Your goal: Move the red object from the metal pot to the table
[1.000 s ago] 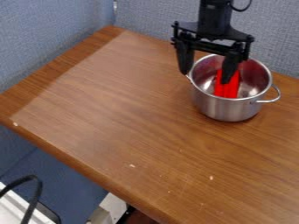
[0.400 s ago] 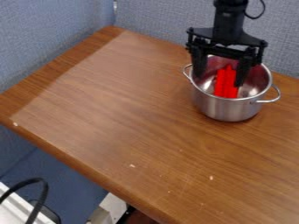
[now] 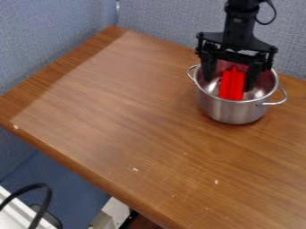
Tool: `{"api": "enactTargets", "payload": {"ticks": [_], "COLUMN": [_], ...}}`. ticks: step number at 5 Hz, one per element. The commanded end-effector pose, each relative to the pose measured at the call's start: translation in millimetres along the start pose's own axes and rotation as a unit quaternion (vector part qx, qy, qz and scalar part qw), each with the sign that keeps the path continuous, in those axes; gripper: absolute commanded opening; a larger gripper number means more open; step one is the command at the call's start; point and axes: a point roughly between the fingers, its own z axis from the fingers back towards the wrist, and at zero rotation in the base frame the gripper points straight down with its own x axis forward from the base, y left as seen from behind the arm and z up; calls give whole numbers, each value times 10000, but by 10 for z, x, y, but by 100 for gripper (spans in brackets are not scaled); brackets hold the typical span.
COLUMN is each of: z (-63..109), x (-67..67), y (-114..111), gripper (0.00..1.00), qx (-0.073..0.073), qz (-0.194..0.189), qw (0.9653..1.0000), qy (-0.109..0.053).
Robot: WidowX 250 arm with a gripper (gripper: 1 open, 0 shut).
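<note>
The red object (image 3: 232,84) lies inside the metal pot (image 3: 237,93), standing or leaning steeply against the interior, with its upper end near the rim line. The pot sits on the table (image 3: 120,116) toward the far right corner of the top, close to the right edge; one small side handle (image 3: 282,97) projects on the pot's right.

The gripper (image 3: 234,70) hangs directly above the pot, pointing straight down, its black fingers (image 3: 216,72) reaching into the pot's mouth on either side of the red object. The jaws are spread wide and released; nothing is clamped between them. Whether a fingertip touches the red object cannot be determined.

Outward from the pot, the table is a brown wooden top with visible grain and a lighter rounded edge running along its near and left sides. A broad pale sheen crosses the wood left of the pot. A few tiny light specks mark the surface nearer the front edge.

Behind the pot and beyond the table's left side, blue-grey fabric wall panels (image 3: 54,27) enclose the space. Below the table's near-left edge, a black cable (image 3: 30,194) loops over a white piece of equipment and the blue floor.
</note>
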Motion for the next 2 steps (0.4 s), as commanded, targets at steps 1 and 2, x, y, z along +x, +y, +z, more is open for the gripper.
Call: {"api": "enactTargets", "payload": {"ticks": [1,2], "z": [133,108], "x": [82,106], "y": [-79,-92], "gripper": [100,100], "qx": [-27,-22], "qz": [-95,-107], "qw": [9995,9995], "qy": [-288,-307]}}
